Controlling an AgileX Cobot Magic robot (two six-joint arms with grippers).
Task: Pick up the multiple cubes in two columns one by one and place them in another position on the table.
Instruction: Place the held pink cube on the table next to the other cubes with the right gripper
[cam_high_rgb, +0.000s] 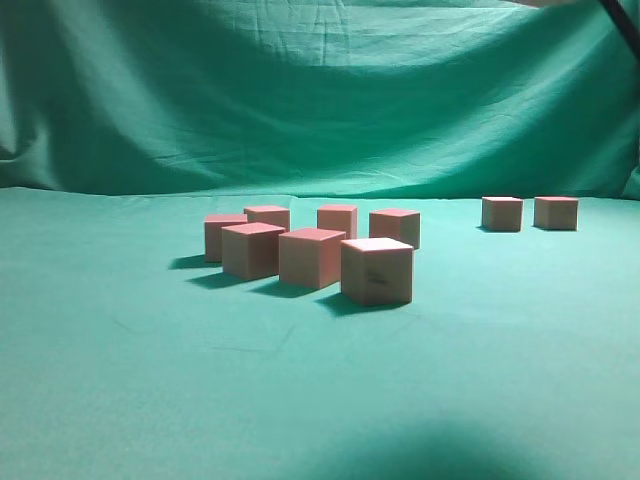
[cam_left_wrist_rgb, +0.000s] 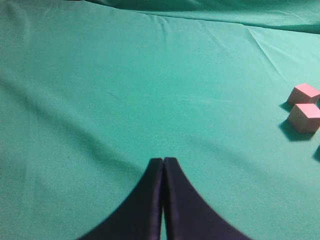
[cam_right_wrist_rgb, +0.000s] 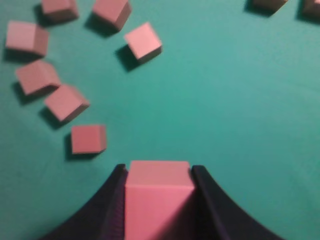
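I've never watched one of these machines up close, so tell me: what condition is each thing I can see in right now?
Left gripper: shut, holding nothing, above bare cloth.
Right gripper: shut on a held cube, lifted off the table.
Cluster of seven cubes: resting on the green cloth, loosely grouped, none stacked.
Two far cubes: resting side by side, apart from the cluster.

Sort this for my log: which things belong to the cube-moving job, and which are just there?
Job:
- held cube in right gripper
- cluster of seven cubes
- pair of cubes set apart to the right

Just there:
- green cloth
- left gripper, shut and empty
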